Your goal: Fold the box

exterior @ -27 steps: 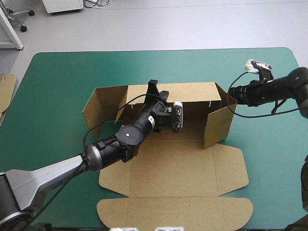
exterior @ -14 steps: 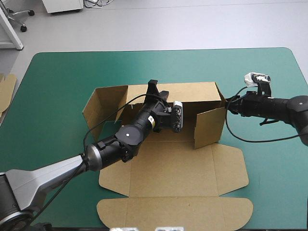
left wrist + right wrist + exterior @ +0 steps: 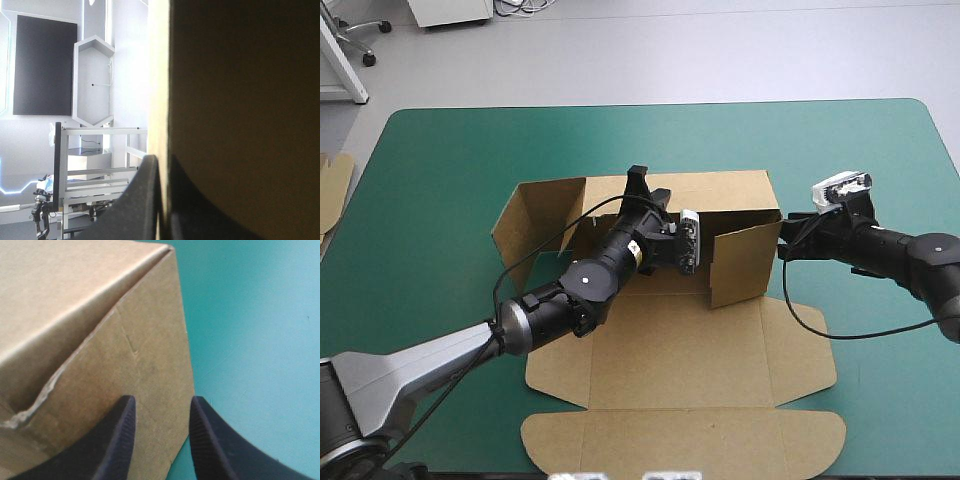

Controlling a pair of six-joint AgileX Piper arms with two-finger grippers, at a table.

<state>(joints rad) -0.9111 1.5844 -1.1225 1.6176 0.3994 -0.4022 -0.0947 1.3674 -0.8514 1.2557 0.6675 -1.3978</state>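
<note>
Over the teal-green surface (image 3: 450, 160) we judge the box (image 3: 670, 340) light, stiff yet crease-prone: left hand (image 3: 639, 182) pinches the rim of the rear wall (image 3: 720, 190), right hand (image 3: 160, 407), spread open, meets the side flap (image 3: 740, 260).

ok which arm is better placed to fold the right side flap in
Right. The right claw, open, sits at the outer face of the box's right flap; the left claw is clamped on the back wall.
</note>
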